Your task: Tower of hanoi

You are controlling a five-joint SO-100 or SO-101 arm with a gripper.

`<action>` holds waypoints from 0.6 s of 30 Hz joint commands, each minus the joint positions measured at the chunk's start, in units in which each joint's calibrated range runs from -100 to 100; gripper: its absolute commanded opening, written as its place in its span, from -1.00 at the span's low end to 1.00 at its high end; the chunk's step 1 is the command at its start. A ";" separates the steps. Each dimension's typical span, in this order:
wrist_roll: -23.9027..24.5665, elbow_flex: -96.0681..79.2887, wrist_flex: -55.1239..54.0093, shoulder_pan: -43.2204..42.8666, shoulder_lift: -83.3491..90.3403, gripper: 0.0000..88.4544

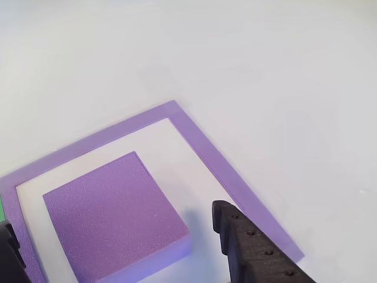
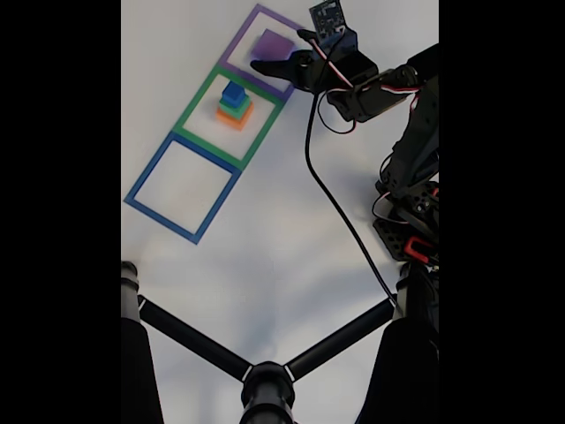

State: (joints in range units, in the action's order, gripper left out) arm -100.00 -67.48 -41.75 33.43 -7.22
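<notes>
Purple block (image 2: 271,42) is sitting alone inside the purple outline (image 2: 231,49) at twelve o'clock in the fixed view, so you are bringing the open, empty gripper (image 2: 281,53) astride it; keep both fingers level before closing.

A purple block (image 1: 115,215) sits inside purple tape (image 1: 200,141), blue (image 2: 233,91), green (image 2: 235,103) and orange (image 2: 235,116) blocks inside green tape (image 2: 196,103), beside blue tape (image 2: 147,177), on a white table (image 2: 291,203).
</notes>
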 commanded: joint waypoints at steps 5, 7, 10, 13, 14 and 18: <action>0.00 1.29 -5.48 -1.52 -3.28 -0.08; 0.00 1.38 -7.02 -1.60 -4.72 -0.08; 0.00 2.01 -8.55 -1.90 -6.64 -0.09; 0.00 3.10 -8.80 -2.21 -7.60 -0.09; 0.00 3.38 -8.80 -2.28 -7.76 -0.09; 0.00 4.65 -8.80 -2.44 -8.72 -0.09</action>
State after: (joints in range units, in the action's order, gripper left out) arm -100.00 -64.99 -49.19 31.58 -16.20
